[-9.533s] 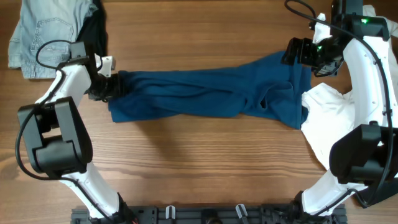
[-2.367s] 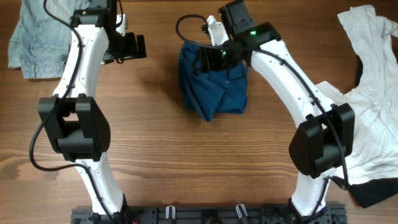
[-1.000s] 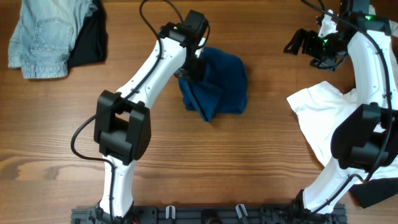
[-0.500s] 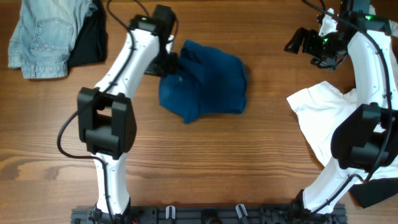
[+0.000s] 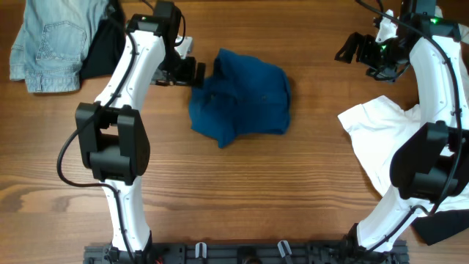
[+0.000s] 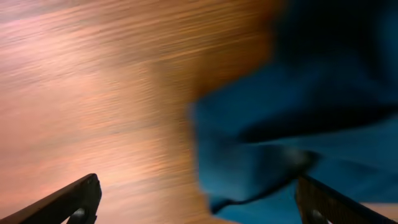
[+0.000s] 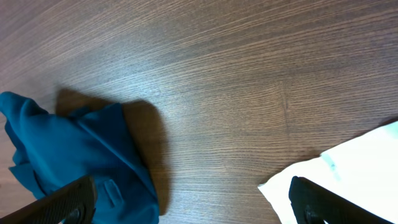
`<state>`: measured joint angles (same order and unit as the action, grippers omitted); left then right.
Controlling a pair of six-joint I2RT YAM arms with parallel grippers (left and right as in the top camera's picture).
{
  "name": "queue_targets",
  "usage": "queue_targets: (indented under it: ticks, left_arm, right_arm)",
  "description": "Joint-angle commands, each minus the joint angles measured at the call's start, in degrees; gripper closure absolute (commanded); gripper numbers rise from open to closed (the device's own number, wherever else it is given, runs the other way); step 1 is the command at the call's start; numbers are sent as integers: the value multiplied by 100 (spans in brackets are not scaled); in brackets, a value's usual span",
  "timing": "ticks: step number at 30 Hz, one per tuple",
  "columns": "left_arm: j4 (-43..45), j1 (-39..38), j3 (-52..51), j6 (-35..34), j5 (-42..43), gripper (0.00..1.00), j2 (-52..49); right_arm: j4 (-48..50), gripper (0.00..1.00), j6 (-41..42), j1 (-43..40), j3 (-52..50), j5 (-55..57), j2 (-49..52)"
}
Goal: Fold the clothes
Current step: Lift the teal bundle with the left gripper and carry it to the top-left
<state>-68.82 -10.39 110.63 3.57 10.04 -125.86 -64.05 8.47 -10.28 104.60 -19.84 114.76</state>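
Blue T-shirt [image 5: 245, 95] bunched mid-table, long axis approx 9–3, corner pointing 7. Your L claw [image 5: 196, 72] at its 10, spread wide, empty; R claw [image 5: 349, 50] likewise.

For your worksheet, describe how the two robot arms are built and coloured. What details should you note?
The left arm and right arm have smooth, curved white links joined by bulky black joint housings. Thin black cables loop loosely beside them. The left gripper and right gripper are black, with dark tapered fingers. A green light glows near the right wrist.
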Motion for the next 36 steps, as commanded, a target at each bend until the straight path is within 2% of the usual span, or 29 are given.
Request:
queue_targets:
  ticks: [1,4,10,22,23,26,28,30,31,32,33,34,36]
  left_arm:
    - [422,-144,-275,374,1165,0,-15]
    - [852,-234,-688,372,1353,0,-15]
    - [2437,-461,-1757,367,2000,0,-17]
    - [3263,-1174,-1956,348,2142,0,-238]
    - [3327,-1217,-1956,345,2140,4,-284]
    - [3464,-1300,-1956,-146,1547,29,-407]
    - [3506,-1257,-1956,-448,1209,33,-407]
    - [3595,-1180,-1956,-496,1244,41,-407]
    - [3628,-1154,-1956,-566,1239,50,-407]
    - [3659,-1119,-1956,-590,1244,66,-407]
    - [3700,-1078,-1956,-640,1239,85,-407]
    - [3729,-1054,-1956,-649,1239,94,-407]
    - [3810,-977,-1956,-669,1239,96,-409]
  right_arm:
    - [-2,1,-107,35,-48,79,-173]
    - [-2,1,-151,35,-48,79,-173]
    - [-20,1,-208,35,-48,76,-173]
    - [48,0,-210,46,-48,79,-173]
    - [48,1,-210,46,-48,79,-173]
    - [20,1,-212,46,-48,79,-173]
    - [17,0,-236,46,-48,81,-173]
    - [22,1,-245,46,-48,79,-173]
    - [24,0,-243,46,-48,79,-173]
    - [31,1,-234,46,-48,79,-173]
    - [31,1,-238,46,-48,79,-173]
    - [31,1,-236,46,-48,79,-173]
    - [13,0,-236,50,-48,76,-173]
